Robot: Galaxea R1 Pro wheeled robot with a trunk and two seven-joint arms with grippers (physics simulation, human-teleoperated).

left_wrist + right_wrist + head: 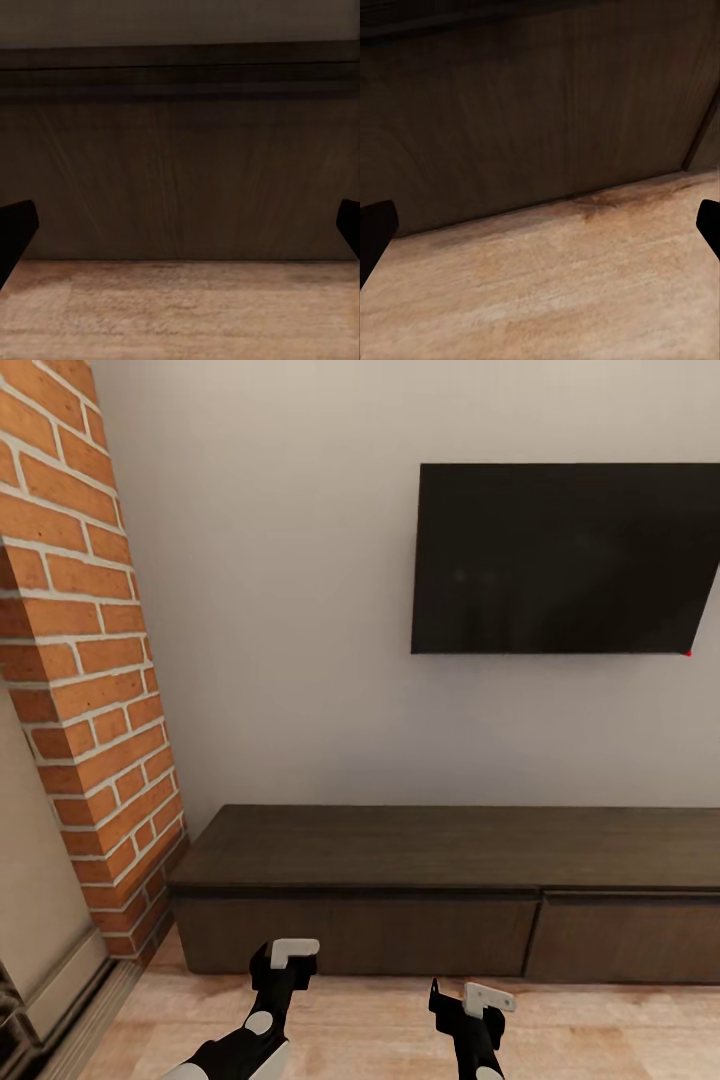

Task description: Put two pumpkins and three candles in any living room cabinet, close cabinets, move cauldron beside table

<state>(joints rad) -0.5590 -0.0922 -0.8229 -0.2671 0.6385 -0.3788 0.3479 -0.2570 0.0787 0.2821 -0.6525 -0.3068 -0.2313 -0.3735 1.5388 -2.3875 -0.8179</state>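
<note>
**Facing the closed cabinet, both grippers empty**

At the far left we see a pale panel (35, 860) and a metal floor track (70, 1000), then a brick column (90, 660) that runs down to the wood floor (380, 1030). The column's lower corner stands just beside the left end of the cabinet (400, 850), leaving only a narrow wedge of floor between them.

The cabinet stretches along the grey wall (270, 610) to the right edge of the head view. Its flat top is bare, and its front panels sit flush, with a thin vertical seam between two of them. A strip of open floor lies between the cabinet front and our arms.

Our left gripper (290, 952) hangs low before the left front panel; in the left wrist view its fingers (15, 225) stand wide apart with nothing between them. Our right gripper (470, 992) is near the seam, fingers (375, 229) likewise spread and empty.

Above the cabinet's right part, a dark television (560, 560) hangs on the wall.
</note>
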